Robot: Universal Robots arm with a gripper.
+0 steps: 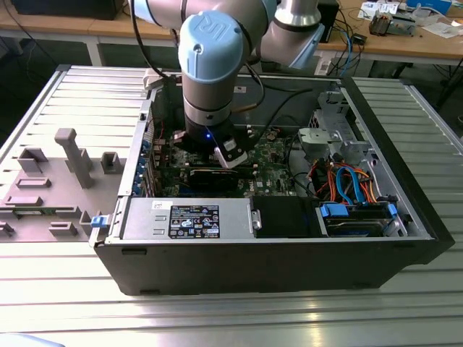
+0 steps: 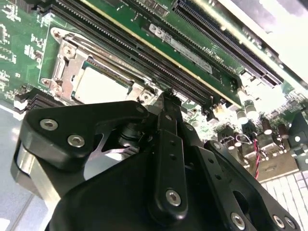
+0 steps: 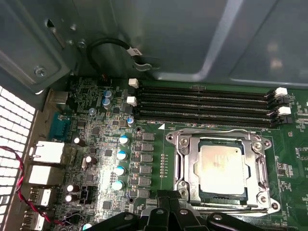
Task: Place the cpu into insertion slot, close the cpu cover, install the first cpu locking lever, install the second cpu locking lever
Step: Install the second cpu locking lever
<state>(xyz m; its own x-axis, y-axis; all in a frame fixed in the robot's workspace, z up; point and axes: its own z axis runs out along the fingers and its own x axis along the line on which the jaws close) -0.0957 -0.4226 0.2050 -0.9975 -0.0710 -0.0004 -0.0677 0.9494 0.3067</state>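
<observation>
The cpu (image 3: pixel 222 168), a silver-grey square chip, lies flat in the insertion slot (image 3: pixel 263 201) on the green circuit board (image 1: pixel 271 153). The cpu cover (image 3: pixel 182 156), a silvery frame, lies down around the chip, whose top shows through its window. In the second wrist view the cpu (image 2: pixel 98 86) and the cpu cover (image 2: pixel 65 62) sit just beyond my black fingers. My gripper (image 3: pixel 169 198) is shut with nothing seen between its fingers, its tips close to the socket's edge. I cannot tell whether they touch it. In the exterior view my gripper (image 1: pixel 226 155) reaches down into the open case.
Long black memory slots (image 3: pixel 207 103) run beside the socket. Capacitors (image 3: pixel 120 156) and rear ports (image 3: pixel 45 154) stand near it. The case (image 1: pixel 427 217) holds a power supply (image 1: pixel 188 217), a drive cage (image 1: pixel 329 130) and orange and blue cables (image 1: pixel 347 181). A grey fixture (image 1: pixel 72 155) stands at the exterior view's left.
</observation>
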